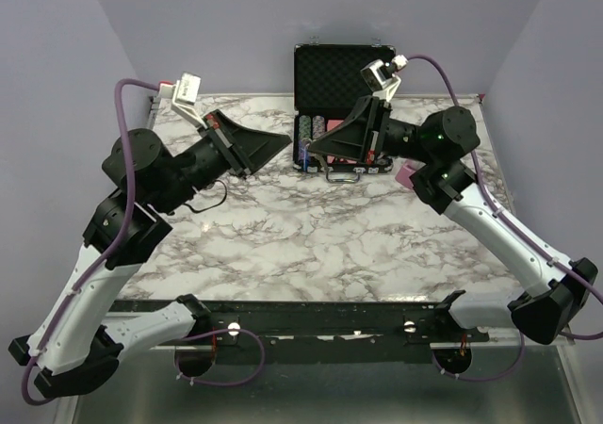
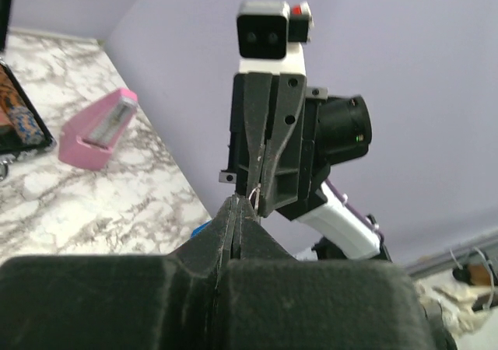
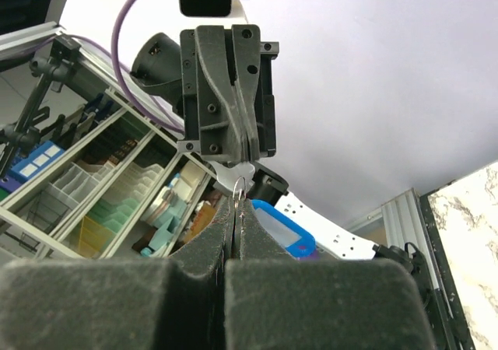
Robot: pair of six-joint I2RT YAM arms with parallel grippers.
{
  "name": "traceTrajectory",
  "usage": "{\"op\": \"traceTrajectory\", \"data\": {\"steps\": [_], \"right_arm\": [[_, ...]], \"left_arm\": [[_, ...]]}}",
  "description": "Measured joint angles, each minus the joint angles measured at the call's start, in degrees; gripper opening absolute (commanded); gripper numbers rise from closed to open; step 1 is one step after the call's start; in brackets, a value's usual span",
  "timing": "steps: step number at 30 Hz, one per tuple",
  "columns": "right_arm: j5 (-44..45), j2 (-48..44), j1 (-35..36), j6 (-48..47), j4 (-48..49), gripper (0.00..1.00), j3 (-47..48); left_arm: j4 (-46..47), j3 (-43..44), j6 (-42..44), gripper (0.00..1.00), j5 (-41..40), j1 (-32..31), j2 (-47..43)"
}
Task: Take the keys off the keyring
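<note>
Both grippers face each other tip to tip above the table's back middle. In the right wrist view my right gripper [image 3: 238, 204] is shut on the keyring [image 3: 240, 185], a thin silvery loop standing out of its tips. My left gripper [image 3: 247, 159] is shut and empty, with a gap between its tips and the loop. The keys' blue plastic head [image 3: 282, 229] hangs beside my right jaws. In the left wrist view the keyring [image 2: 254, 196] shows between my left gripper [image 2: 237, 202] and the right gripper [image 2: 261, 198], and a blue sliver [image 2: 201, 229] peeks out lower left.
An open black chip case [image 1: 341, 71] stands at the back of the marble table [image 1: 311, 245], just behind the facing grippers [image 1: 285, 139] [image 1: 309, 147]. A pink wedge [image 1: 407, 172] [image 2: 97, 132] lies right of the case. A black cable lies under the left arm.
</note>
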Motion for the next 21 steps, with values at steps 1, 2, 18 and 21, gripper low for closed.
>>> {"op": "traceTrajectory", "data": {"steps": [1, 2, 18, 21], "right_arm": [[0.1, -0.1, 0.0, 0.2, 0.4, 0.01, -0.1], [0.2, -0.2, -0.1, 0.4, 0.8, 0.01, -0.2], [-8.8, 2.0, -0.1, 2.5, 3.7, 0.01, 2.1], [-12.9, 2.3, -0.1, 2.3, 2.9, 0.01, 2.8]], "left_arm": [[0.0, -0.2, -0.2, 0.0, -1.2, 0.0, -0.7], [-0.1, -0.2, -0.3, 0.0, -2.4, 0.1, -1.3], [-4.7, 9.9, 8.0, 0.53, 2.7, 1.8, 1.9], [-7.7, 13.1, 11.3, 0.64, 9.2, 4.1, 3.7]]}}
